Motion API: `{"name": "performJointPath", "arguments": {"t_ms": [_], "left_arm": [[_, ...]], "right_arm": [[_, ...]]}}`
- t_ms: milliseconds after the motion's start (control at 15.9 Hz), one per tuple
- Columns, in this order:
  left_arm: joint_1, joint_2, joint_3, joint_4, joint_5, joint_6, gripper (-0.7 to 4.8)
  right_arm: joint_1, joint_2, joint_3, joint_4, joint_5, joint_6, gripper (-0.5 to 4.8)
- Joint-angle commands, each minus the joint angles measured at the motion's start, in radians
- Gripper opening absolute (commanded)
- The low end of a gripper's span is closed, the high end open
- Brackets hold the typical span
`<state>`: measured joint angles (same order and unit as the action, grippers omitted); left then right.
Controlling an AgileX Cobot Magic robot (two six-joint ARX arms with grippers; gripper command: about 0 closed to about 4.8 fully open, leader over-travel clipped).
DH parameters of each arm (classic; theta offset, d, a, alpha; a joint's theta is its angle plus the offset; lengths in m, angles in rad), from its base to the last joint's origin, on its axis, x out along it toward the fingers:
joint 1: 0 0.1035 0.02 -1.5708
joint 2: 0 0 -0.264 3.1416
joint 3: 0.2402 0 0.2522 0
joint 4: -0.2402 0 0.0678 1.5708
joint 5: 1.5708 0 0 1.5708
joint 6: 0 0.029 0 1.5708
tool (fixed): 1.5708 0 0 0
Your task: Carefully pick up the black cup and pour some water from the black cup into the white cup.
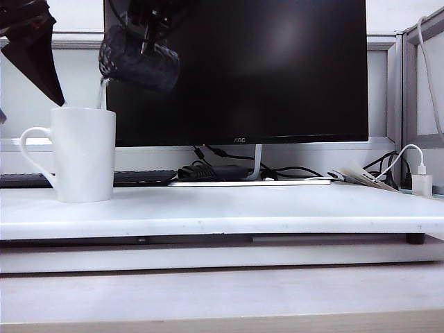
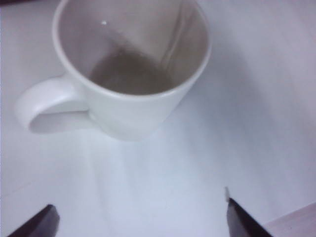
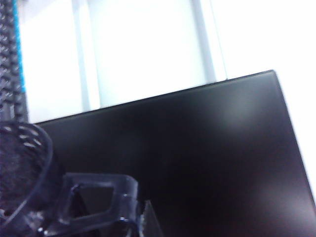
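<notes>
The black cup [image 1: 139, 59] hangs tilted above the white cup [image 1: 83, 156].

The surface [image 1: 277, 208] lies bare to the right of the white cup [image 1: 83, 156], leaving wide passage there. Over that cup's mouth the way is blocked by the tilted black cup [image 1: 139, 59] (clamped in the right hand [image 1: 149, 31]). Behind stands the monitor [image 1: 277, 69]; the left hand [image 2: 140, 217], spread wide, hangs near the cup.

We see a bright, evenly lit exterior view in which the table [image 1: 243, 208] is washed pale and the monitor [image 1: 277, 69] shows a soft grey glare. The left wrist view is soft and hazy, the white cup [image 2: 128, 74] blurred. The right wrist view blows out to white behind the dark screen.
</notes>
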<state>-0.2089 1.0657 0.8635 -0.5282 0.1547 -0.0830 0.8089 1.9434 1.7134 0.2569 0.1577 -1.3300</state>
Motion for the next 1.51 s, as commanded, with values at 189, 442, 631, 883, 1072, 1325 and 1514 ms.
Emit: {"name": "performJointPath", "arguments": {"t_ms": [189, 442, 631, 883, 1072, 1325, 1514], "left_arm": [[-0.002, -0.002, 0.001, -0.006, -0.002, -0.003, 4.79], [-0.002, -0.002, 0.001, -0.013, -0.005, -0.003, 4.79], [-0.002, -0.002, 0.001, -0.013, -0.005, -0.003, 4.79], [-0.002, -0.009, 0.009, 0.029, 0.068, -0.031, 4.79], [-0.003, -0.074, 0.011, 0.151, 0.192, -0.116, 4.79], [-0.037, -0.142, 0.009, 0.295, 0.505, -0.112, 4.79], [-0.154, -0.175, 0.006, 0.25, 0.5, -0.037, 4.79]], "right_arm": [[0.006, -0.01, 0.006, 0.04, 0.0, -0.03, -0.06], [0.008, -0.01, 0.006, 0.04, 0.007, 0.124, -0.06], [0.008, -0.015, 0.008, 0.038, 0.061, 0.398, -0.06], [-0.033, -0.116, 0.007, -0.018, 0.092, 0.857, -0.06], [-0.129, -0.312, 0.005, -0.256, 0.087, 1.046, -0.06], [-0.235, -0.69, -0.303, -0.286, 0.076, 1.17, -0.06], [-0.264, -0.958, -0.681, -0.219, 0.076, 1.255, -0.06]]}}
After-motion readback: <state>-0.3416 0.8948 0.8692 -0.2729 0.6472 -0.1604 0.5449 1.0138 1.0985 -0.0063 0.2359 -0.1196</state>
